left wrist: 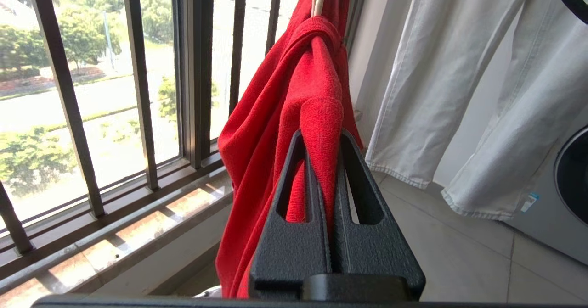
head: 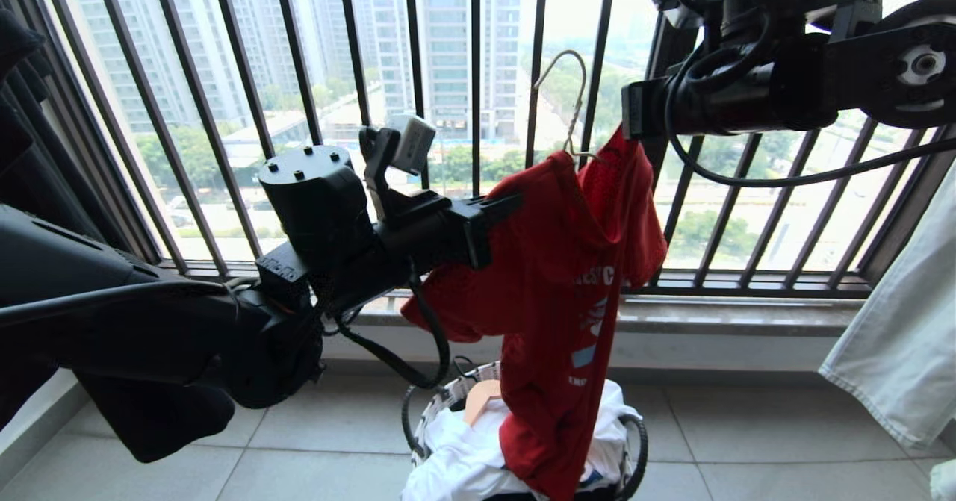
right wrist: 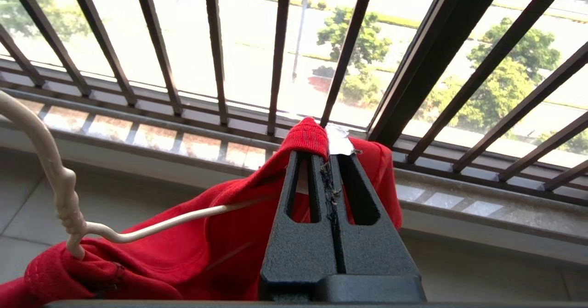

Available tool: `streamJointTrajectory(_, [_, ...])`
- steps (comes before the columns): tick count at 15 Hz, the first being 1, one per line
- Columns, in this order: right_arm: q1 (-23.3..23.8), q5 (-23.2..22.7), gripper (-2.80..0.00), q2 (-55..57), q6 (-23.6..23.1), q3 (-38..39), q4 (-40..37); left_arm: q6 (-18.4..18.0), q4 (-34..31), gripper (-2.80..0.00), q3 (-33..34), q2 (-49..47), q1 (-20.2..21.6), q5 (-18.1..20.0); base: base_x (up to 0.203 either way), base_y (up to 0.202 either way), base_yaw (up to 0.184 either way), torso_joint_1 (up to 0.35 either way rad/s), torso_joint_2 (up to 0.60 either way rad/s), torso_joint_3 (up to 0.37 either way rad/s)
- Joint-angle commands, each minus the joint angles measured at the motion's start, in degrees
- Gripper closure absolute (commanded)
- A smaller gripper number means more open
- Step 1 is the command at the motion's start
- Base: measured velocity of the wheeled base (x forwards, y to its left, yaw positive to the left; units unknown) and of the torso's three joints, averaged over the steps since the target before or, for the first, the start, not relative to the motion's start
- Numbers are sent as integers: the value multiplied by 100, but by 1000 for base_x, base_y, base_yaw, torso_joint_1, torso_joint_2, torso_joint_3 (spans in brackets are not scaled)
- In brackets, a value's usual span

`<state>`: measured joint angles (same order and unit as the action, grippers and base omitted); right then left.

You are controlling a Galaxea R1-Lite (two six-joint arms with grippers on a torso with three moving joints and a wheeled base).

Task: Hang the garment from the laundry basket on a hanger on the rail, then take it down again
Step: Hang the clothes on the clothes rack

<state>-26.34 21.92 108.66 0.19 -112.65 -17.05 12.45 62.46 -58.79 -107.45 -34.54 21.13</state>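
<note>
1. Red cotton, the garment [head: 567, 277] hangs in the air directly above the laundry basket [head: 635, 441], its lower hem dipping into the basket's mouth among white laundry [head: 463, 456].
2. The white lettering and blue-white graphic show on the front panel above the basket, partly folded out of sight.
3. The hanger [head: 571, 105] sits inside the garment's neck, higher still above the basket; its long cream hook stands free in front of the window railing [head: 418, 75] and catches on nothing visible.
4. The left gripper [left wrist: 321, 142], up and to the left of the basket, has its jaws pressed together on a fold of the garment's shoulder.
5. In the left wrist view the red cloth runs down between the two black fingers [left wrist: 294, 234], which nearly meet.
6. The right gripper [right wrist: 328, 154], up and to the right of the basket, pinches the other shoulder edge of the garment, with a white label caught at its tips.
7. In the right wrist view one arm of the hanger's wire passes under the cloth toward the clamped fingers [right wrist: 298, 248].
8. A tan wooden hanger [head: 482, 400] lies in the basket on the white laundry.
9. A pale grey-white garment [head: 904, 337] hangs well to the right of the basket.
</note>
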Motion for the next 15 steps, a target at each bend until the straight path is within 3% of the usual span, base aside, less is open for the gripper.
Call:
streamJointTrajectory(1, [-284, 386, 0, -2, -62, -2, 142, -169, 210, 0, 66, -91, -217, -272, 0, 0, 0, 0, 0, 0])
streamJointTrajectory(7, [-731, 1334, 0, -179, -102, 10, 272, -630, 1036, 0, -53, -470, -465, -1079, 0, 0, 0, 0, 0, 0])
streamJointTrajectory(15, [-1441, 1710, 0, -399, -178, 50, 272, -683, 1100, 0, -198, -461, -558, -1329, 0, 0, 0, 0, 0, 0])
